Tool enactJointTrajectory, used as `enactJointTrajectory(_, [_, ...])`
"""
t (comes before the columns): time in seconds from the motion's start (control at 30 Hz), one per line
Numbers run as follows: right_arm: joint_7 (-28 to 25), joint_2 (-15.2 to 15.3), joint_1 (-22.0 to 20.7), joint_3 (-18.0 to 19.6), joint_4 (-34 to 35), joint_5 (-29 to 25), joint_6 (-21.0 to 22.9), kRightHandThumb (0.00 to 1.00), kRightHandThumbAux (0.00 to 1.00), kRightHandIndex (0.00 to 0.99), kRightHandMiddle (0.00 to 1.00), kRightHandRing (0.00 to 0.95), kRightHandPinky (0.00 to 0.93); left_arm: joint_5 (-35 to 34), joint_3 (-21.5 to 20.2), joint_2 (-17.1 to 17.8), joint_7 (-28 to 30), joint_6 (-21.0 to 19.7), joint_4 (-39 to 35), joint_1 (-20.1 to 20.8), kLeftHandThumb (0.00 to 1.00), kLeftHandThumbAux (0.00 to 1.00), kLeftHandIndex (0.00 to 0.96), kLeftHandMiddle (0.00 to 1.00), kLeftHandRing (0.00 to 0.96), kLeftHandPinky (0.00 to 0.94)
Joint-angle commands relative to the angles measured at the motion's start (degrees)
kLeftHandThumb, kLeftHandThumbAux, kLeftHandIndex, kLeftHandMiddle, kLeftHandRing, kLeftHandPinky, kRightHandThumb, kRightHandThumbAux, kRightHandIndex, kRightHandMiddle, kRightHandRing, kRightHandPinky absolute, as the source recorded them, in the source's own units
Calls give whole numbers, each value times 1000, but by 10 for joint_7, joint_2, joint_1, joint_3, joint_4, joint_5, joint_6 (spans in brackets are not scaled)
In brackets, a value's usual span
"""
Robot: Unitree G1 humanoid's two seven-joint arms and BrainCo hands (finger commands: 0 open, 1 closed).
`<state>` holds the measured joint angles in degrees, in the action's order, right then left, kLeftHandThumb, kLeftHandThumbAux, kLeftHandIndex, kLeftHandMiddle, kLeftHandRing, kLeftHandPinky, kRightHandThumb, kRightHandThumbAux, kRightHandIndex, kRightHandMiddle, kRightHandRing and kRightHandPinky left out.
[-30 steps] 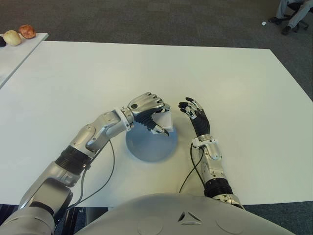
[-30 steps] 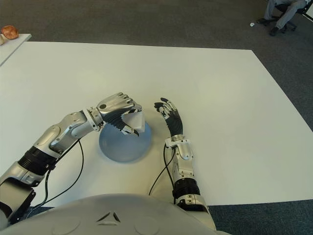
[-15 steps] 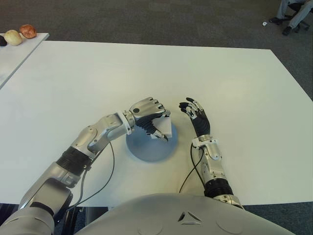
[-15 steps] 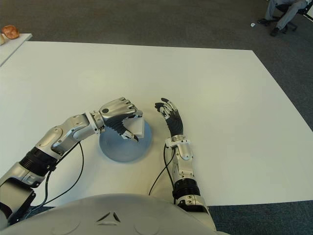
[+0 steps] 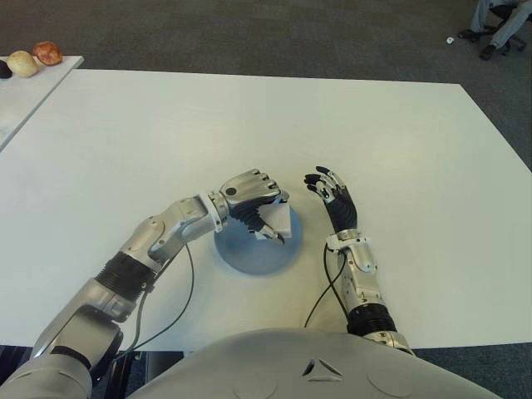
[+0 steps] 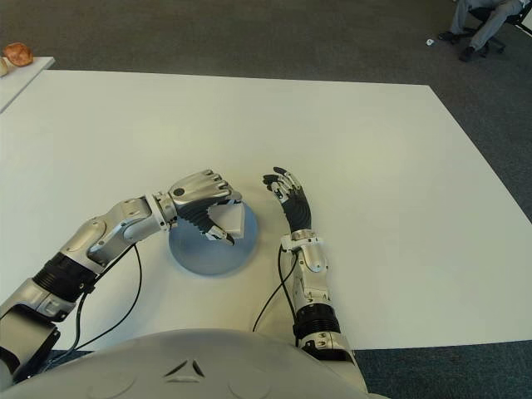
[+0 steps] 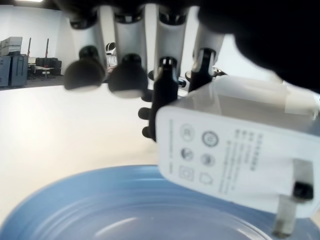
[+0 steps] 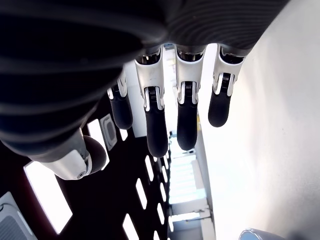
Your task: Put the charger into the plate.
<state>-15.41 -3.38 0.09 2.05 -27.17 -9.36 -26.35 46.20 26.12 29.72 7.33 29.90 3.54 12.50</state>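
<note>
A wide white table [image 5: 166,125] fills most of the eye views, standing on dark grey carpet [image 5: 249,33] that runs along its far edge. At the far left corner a second white table [image 5: 25,91] stands just beside it, with a pale round thing [image 5: 21,64] and a reddish-brown one [image 5: 47,53] on it, touching each other. In the far right corner of the room a person's legs [image 5: 499,25] show, seated on a chair.

Near the robot's side of the table, at its middle, lies a round blue plate [image 5: 253,249]. The left hand [image 5: 253,199] hangs over the far part of the plate, its fingers [image 7: 130,75] curled down around a white charger [image 7: 235,155]. In the left wrist view the charger is pinched between fingers and thumb, its printed face and metal prongs showing, just above the blue plate; whether it touches the plate cannot be told.

The right hand [image 5: 332,193] shows just beside the plate, on its right side, holding nothing. Its fingers [image 8: 155,125] are loosely extended and slightly bent, pointing away from the robot. A black cable [image 5: 320,295] runs along the right forearm down to the near table edge.
</note>
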Motion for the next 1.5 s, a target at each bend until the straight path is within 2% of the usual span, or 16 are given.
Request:
enactJointTrajectory(0.03, [-1,-6,33,-2,-25,-4,30,0,550,194,355,300,250,5,3,1,-13,7,14,-6,751,697,443,866,862,827])
enactJointTrajectory(0.47, [-8,-4,34,1,-24,-6,35,0,546,189,354,299,237,15,3,7,-23,24,33,3,752,697,443,869,863,816])
enactJointTrajectory(0.8, [-11,-2,35,2,-23,-7,32,0,553,199,356,307,255,19,0,9,-24,23,44,1,752,697,443,869,864,827])
enactJointTrajectory(1.3, [-5,-2,43,4,-11,-4,29,0,564,209,365,314,261,58,14,9,-93,45,119,16,751,697,443,859,855,807])
enactJointTrajectory(1.5, [-3,-3,46,3,-5,-3,30,0,567,210,364,311,252,29,9,1,-105,59,153,19,744,697,444,823,818,783])
